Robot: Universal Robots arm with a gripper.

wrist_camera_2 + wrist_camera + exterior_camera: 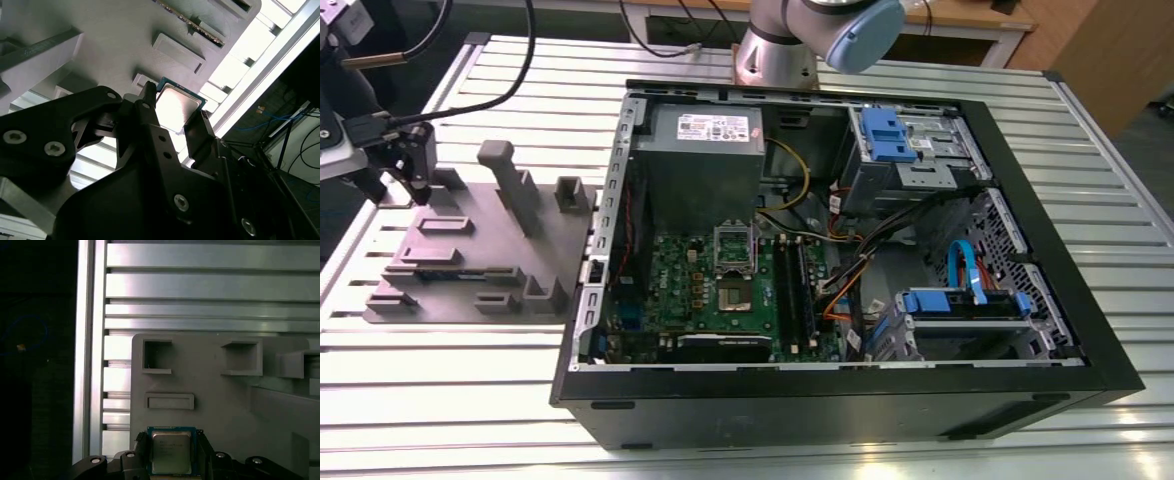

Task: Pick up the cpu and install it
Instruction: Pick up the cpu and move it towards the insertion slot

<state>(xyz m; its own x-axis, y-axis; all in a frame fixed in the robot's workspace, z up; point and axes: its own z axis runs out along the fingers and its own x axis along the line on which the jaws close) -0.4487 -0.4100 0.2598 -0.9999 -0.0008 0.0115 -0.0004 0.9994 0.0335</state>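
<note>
Second wrist view gives us the closest look at the grip: the gripper point(175, 106) has its fingers point(152, 117) drawn in narrow against two opposite edges of the cpu point(179, 104), and they appear to touch it. The chip sits shiny side up at one corner of the grey fixture block point(225, 405), though we cannot tell whether it rests on the block or hangs just clear of it. We judge the hold to be the weak point. The fingers bear only on a thin rim, so a small tilt or a jolt could let the chip twist or slip out. That corner lies close to the edge of the slatted metal table point(454, 380), so a dropped chip could catch in a groove or go over the side to the dark floor. In the exterior view the block lies at the left, well apart from the open computer case point(854, 410). The socket point(736, 298) on the green motherboard point(700, 300) sits low inside the case, with loose cables point(854, 270) near it. We think a crooked seating there could harm the contacts, or the arm could snag a wire. Beyond the table we see wooden furniture point(1107, 50).
</note>
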